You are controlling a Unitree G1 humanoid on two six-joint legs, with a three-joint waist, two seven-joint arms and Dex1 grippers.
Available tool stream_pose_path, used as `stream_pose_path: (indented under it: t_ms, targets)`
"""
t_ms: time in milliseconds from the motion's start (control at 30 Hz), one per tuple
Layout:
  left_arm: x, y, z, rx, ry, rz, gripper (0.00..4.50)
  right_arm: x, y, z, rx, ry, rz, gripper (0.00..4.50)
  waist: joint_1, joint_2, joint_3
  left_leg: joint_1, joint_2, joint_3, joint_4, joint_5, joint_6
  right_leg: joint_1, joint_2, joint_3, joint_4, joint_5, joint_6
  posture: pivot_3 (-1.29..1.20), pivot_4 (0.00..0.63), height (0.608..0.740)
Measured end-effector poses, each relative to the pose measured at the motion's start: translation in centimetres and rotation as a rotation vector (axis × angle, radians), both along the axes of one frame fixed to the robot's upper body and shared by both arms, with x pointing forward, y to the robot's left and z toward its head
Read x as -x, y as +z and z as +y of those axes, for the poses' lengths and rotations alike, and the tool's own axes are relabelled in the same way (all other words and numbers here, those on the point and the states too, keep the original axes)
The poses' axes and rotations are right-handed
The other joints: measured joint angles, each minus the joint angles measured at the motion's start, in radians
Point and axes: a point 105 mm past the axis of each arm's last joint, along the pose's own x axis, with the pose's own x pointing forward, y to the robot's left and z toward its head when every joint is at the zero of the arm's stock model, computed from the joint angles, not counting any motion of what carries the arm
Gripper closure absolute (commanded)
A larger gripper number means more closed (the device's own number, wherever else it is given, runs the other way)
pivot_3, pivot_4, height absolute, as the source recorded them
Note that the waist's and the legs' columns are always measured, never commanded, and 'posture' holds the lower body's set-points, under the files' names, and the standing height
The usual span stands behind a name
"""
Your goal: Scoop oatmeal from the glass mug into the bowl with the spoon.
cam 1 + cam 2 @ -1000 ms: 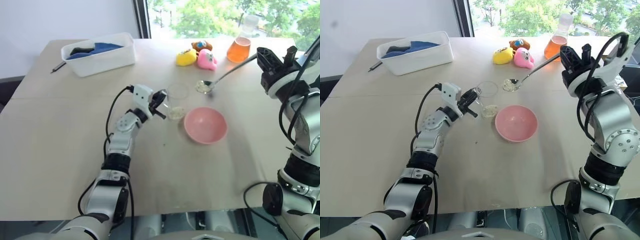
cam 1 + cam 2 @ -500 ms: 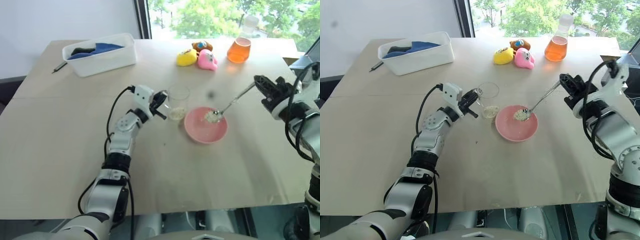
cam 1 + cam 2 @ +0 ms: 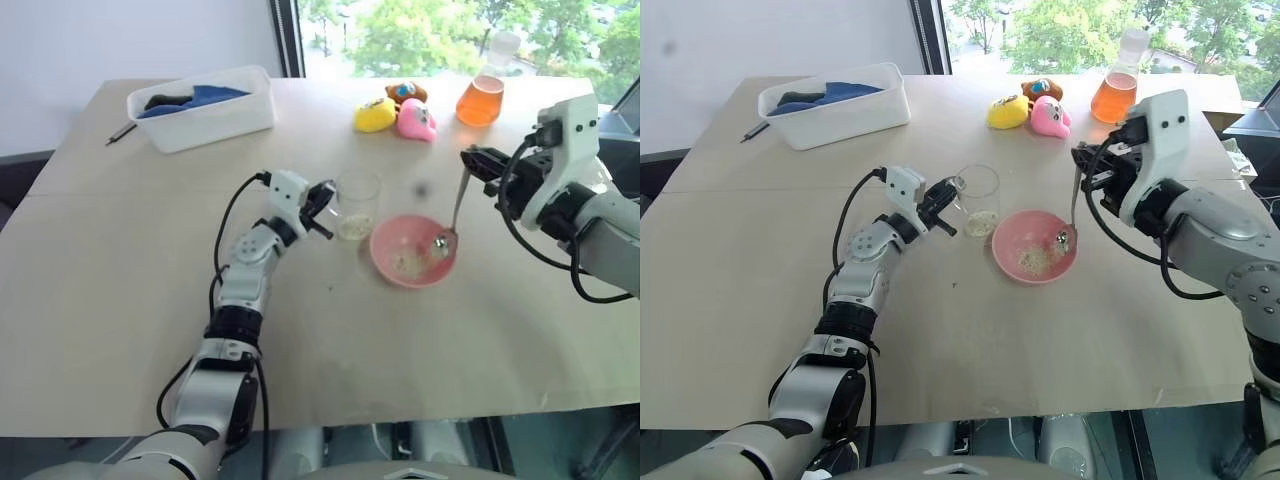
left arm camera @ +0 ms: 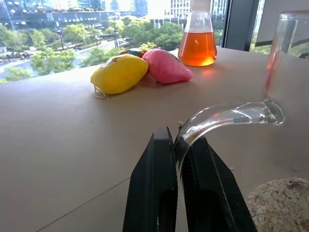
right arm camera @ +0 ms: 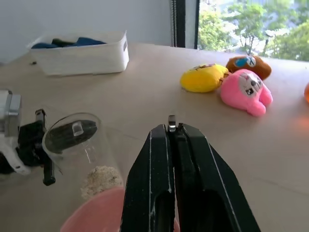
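Daylight is coming through a window point(image 3: 440, 30) behind the far edge of the table point(image 3: 120, 280), with green trees showing beyond the glass, and a plain pale wall point(image 3: 120, 40) is standing to the left of the dark window frame. The table is a broad, light beige, matte top. Near its far left corner a white rectangular tub point(image 3: 200, 108) is holding blue and dark items, and a dark pen point(image 3: 118, 133) is lying just beside it. Along the far edge a yellow toy point(image 3: 373, 114), a pink toy point(image 3: 414, 119) and a brown toy point(image 3: 404, 91) are sitting together, with a flask of orange liquid point(image 3: 479, 92) to their right.

Near the middle, the glass mug point(image 3: 355, 205) is standing upright with a low layer of oatmeal point(image 4: 277, 205) in its bottom. The left end effector point(image 3: 322, 208) is clamped together on the mug's handle, as the left wrist view is showing. Just to the right of the mug, the pink bowl point(image 3: 391, 240) is resting on the table with a small scatter of flakes point(image 3: 406, 263) inside. The right end effector point(image 3: 470, 160) is pinching the top of the spoon point(image 3: 452, 215), which is hanging steeply with its small bowl down inside the pink bowl.
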Motion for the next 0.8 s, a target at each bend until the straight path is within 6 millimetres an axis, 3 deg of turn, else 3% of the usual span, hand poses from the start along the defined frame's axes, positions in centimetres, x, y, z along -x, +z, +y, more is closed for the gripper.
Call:
stream_pose_path:
  t_ms: [133, 333, 500, 567, 667, 800]
  targets:
    - [0.0, 0.0, 0.0, 0.001, 0.001, 0.0, 4.43, 0.5, -0.1, 1.1, 0.045, 0.06, -0.022, 4.5, 0.0, 0.0, 0.0, 0.0, 0.0, 0.0, 0.0, 0.0, 0.0, 0.0, 0.0, 0.0, 0.0, 0.0, 0.0, 0.0, 0.15, 0.74]
    - [0.0, 0.0, 0.1, 0.002, 0.006, 0.0, 4.43, 0.0, -0.1, 1.1, 0.031, 0.044, -0.02, 4.5, -0.001, 0.0, 0.0, 0.0, 0.0, 0.0, 0.001, 0.0, 0.0, 0.0, 0.0, 0.0, 0.0, 0.0, 0.0, 0.0, 0.15, 0.74]
    - [0.0, -0.1, 0.3, 0.002, 0.014, -0.001, 4.43, -1.6, 2.3, -0.5, -0.221, -0.045, -0.021, 4.5, -0.003, 0.0, 0.0, 0.0, 0.0, 0.0, 0.001, 0.0, 0.0, 0.0, 0.0, 0.0, 0.001, 0.0, 0.0, 0.0, 0.15, 0.74]
    - [0.0, -0.1, 0.3, 0.004, 0.016, -0.001, 4.43, -2.4, 4.8, -0.9, -0.44, -0.067, -0.034, 4.5, -0.008, 0.0, 0.0, 0.0, 0.0, 0.0, 0.002, 0.0, 0.0, 0.0, 0.0, 0.0, 0.002, 0.0, 0.0, 0.0, 0.15, 0.74]
    - [0.1, -0.1, 0.3, 0.006, 0.018, -0.002, 4.43, -2.5, 7.0, 0.2, -0.569, -0.021, -0.043, 4.5, -0.008, 0.0, 0.0, 0.001, 0.0, 0.0, 0.001, 0.0, 0.0, 0.0, 0.0, 0.0, 0.002, 0.0, 0.0, 0.0, 0.15, 0.74]
    - [0.1, -0.2, 0.3, 0.008, 0.02, -0.003, 4.43, -2.9, 7.5, 2.2, -0.631, 0.034, -0.012, 4.5, -0.009, 0.0, 0.0, 0.001, 0.0, 0.001, 0.001, 0.0, 0.0, 0.0, 0.0, 0.001, 0.002, 0.0, 0.0, 0.0, 0.15, 0.74]
